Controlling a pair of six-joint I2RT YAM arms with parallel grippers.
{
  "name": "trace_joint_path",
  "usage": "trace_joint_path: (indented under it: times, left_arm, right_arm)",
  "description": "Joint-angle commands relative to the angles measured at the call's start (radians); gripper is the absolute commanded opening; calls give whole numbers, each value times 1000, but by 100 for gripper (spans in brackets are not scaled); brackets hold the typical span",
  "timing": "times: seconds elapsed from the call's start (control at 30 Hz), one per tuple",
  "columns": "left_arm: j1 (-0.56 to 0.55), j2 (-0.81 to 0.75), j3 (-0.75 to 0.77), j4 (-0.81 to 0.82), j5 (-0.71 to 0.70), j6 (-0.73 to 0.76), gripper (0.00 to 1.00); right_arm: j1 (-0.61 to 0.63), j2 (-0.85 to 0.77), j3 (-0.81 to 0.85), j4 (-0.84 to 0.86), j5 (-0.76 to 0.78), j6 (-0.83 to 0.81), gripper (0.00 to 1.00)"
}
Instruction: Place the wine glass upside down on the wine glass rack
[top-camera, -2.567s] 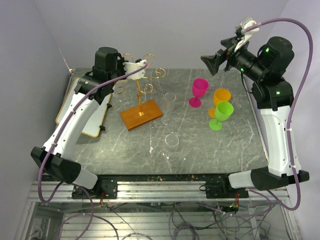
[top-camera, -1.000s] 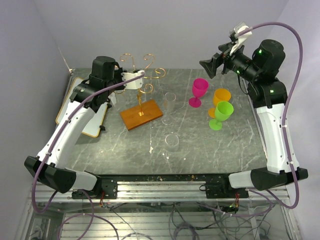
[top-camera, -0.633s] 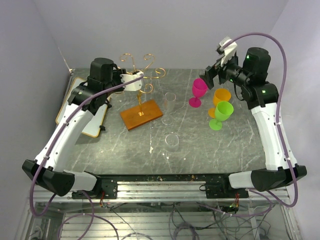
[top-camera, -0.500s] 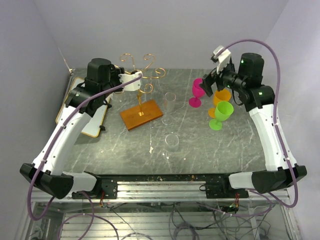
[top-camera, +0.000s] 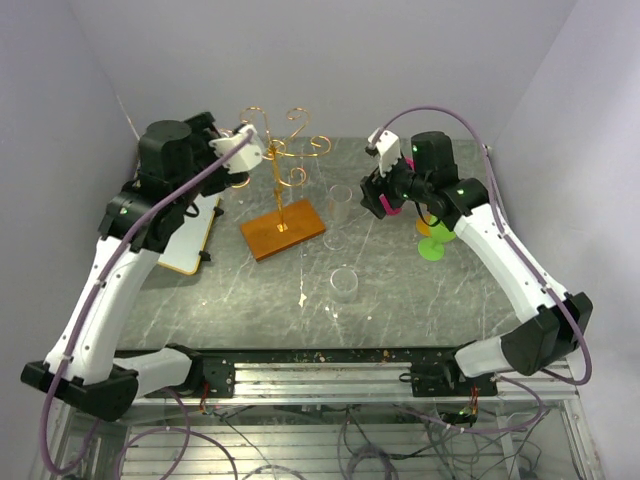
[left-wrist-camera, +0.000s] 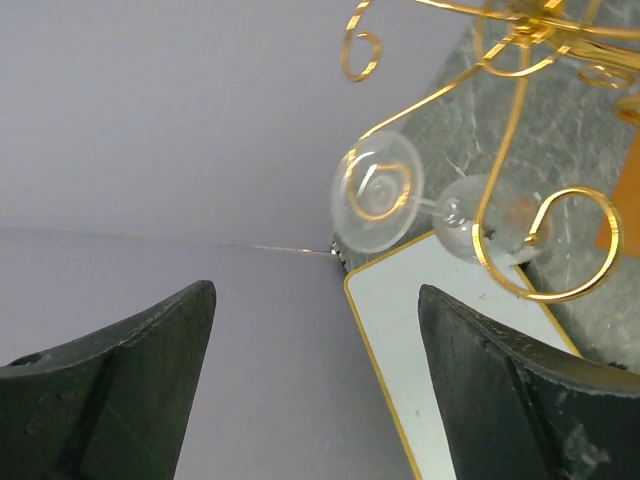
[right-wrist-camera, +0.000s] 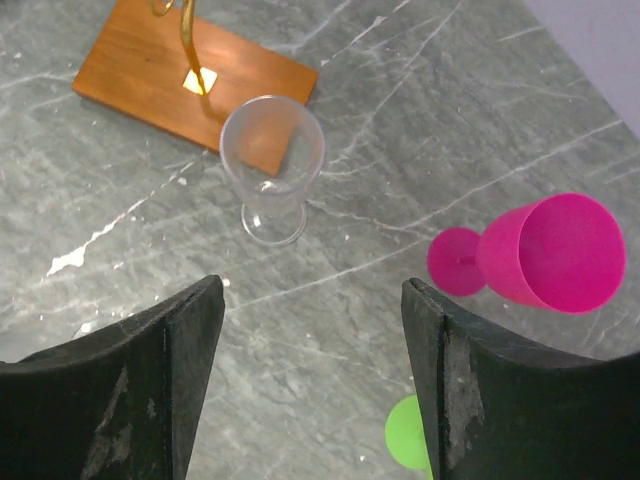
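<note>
While my left gripper (left-wrist-camera: 315, 300) hangs with its fingers apart and nothing between them, the hung glass (left-wrist-camera: 462, 228) sits on the rack (top-camera: 283, 228) at about 1 o'clock from the gap, apart from both fingers. Its foot lies against a gold curl toward 10 o'clock and its bowl points toward 4 o'clock, tilted in the left wrist view. A white board (left-wrist-camera: 440, 330) shows under it.

My right gripper (right-wrist-camera: 312, 290) is also spread wide and empty. The standing glass (right-wrist-camera: 272, 160) is upright on the table (top-camera: 400, 300) at 11 o'clock from that gap, touching neither finger, just beside the rack's wooden base.

By my count there are three clear glasses: one on the rack, the standing one, and a near glass (top-camera: 345, 283) at 6 o'clock from it. There are three coloured ones: one pink glass (right-wrist-camera: 555, 250) at 2 o'clock of my right fingers, one green glass (top-camera: 440, 232) and one orange glass (top-camera: 424, 227), mostly hidden. I see one rack and one board.
</note>
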Motion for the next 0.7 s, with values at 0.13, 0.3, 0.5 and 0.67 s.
trace_joint_path:
  times: [0.13, 0.3, 0.5, 0.67]
  left_arm:
    - [116, -105, -30, 108, 40, -255, 100]
    - [142, -121, -43, 131, 23, -275, 100]
    - [153, -116, -20, 121, 56, -312, 99]
    - [154, -109, -13, 116, 62, -296, 99]
  right_arm:
    - [60, 85, 58, 123, 92, 169, 63]
    - [91, 153, 107, 105, 132, 236, 55]
    - [102, 199, 112, 124, 207, 269, 45]
    - [104, 229, 125, 130, 241, 276, 38]
